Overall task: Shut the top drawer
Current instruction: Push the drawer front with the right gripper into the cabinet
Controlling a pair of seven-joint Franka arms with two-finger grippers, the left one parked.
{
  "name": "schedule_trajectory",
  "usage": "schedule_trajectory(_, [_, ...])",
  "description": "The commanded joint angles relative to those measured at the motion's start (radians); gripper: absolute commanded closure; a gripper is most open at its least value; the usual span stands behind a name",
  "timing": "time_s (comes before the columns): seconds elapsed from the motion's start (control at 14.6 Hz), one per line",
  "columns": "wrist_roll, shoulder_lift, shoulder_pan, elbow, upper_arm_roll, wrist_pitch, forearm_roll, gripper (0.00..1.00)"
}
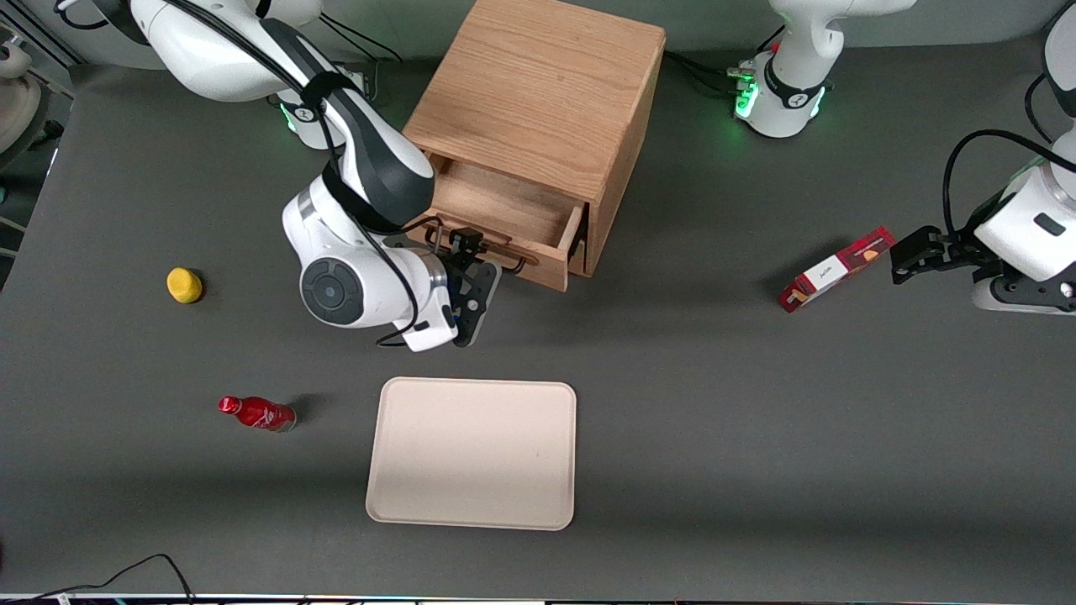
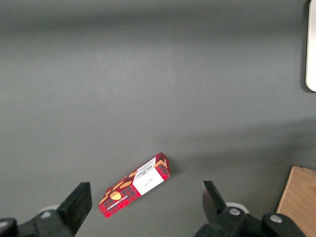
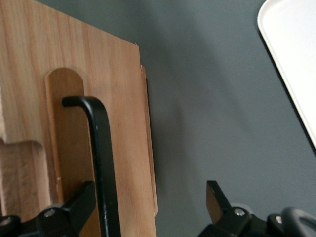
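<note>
The light oak cabinet (image 1: 538,92) stands at the back middle of the table. Its top drawer (image 1: 551,265) is pulled out toward the front camera, and the inside of the shallow tray shows bare wood. My right gripper (image 1: 481,281) is right in front of the drawer's flat front, at the black wire handle (image 1: 513,262). In the right wrist view the gripper (image 3: 148,197) is open. The handle (image 3: 101,148) runs between the two fingers, close to one of them, against the drawer front (image 3: 126,128). Neither finger is pressed on it.
A cream tray (image 1: 471,454) lies nearer the front camera than the gripper. A red bottle (image 1: 256,413) and a yellow lump (image 1: 184,285) lie toward the working arm's end. A red box (image 1: 836,269) lies toward the parked arm's end.
</note>
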Motion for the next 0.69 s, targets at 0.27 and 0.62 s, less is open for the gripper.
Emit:
schedule_trajectory(0.27, [0.064,-0.074,-0.001,-0.133,0.053,0.066,0.034,0.0])
schedule_trajectory(0.62, [0.066,-0.142,-0.004,-0.234,0.061,0.092,0.037,0.0])
